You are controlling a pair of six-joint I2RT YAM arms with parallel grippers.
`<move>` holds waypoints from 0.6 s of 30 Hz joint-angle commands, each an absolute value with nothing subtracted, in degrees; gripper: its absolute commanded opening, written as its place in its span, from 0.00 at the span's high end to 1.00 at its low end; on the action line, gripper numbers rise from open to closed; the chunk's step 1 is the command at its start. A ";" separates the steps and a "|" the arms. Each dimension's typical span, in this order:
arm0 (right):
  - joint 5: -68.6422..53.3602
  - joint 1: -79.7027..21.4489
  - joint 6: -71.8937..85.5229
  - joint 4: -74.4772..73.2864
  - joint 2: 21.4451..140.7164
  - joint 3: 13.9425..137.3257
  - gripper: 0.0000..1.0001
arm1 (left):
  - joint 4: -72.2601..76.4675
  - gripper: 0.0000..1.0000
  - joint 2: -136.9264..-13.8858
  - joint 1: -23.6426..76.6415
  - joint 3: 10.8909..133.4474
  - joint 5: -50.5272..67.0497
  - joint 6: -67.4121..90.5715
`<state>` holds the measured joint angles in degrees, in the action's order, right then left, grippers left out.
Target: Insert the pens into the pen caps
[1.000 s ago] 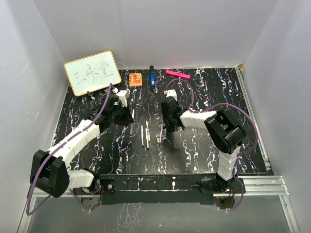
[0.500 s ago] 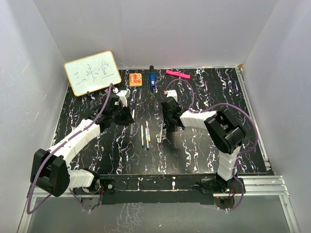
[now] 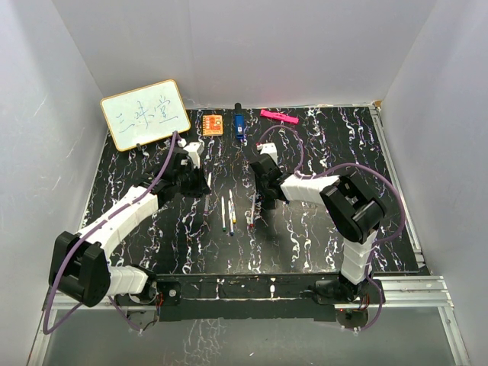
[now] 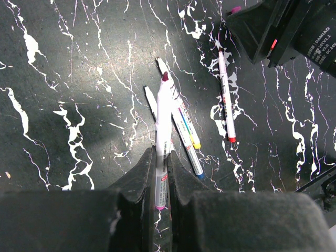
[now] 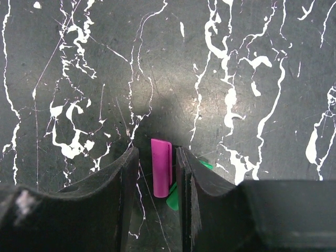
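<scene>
The left gripper [image 4: 161,157] is clamped on one of the pens [image 4: 164,113]. Its jaws are pressed to the white barrel near the pink end, and the dark red tip points straight out ahead of the fingers, above the worktop [image 4: 63,79]. Beneath and beside the held pen, three pens with green, blue and yellow ends [image 4: 186,131] lie close together on the worktop. Further out, towards the right gripper [image 5: 156,155], a fourth pen with a red end [image 4: 226,100] lies by itself. The right gripper stands low over the worktop, its jaws slightly apart on either side of a purple pen cap [image 5: 160,167], which lies lengthwise between them. A strip of worktop shows between the cap and one finger; whether the other finger touches it cannot be told. A green cap [image 5: 173,201] sits beside the purple one, partly hidden under that finger. In the top view, a whiteboard [image 3: 145,114] leans at the far edge beyond the left gripper.
</scene>
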<state>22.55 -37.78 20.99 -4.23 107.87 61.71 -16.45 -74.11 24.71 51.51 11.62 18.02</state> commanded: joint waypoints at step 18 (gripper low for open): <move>22.51 -39.10 21.50 -12.08 110.77 67.35 1.00 | -14.59 1.00 -74.21 24.79 50.93 12.17 17.32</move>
<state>23.68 -38.79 21.47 -7.20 109.21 64.55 -16.25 -74.46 24.71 51.51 11.60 17.98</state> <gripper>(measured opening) 0.065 0.056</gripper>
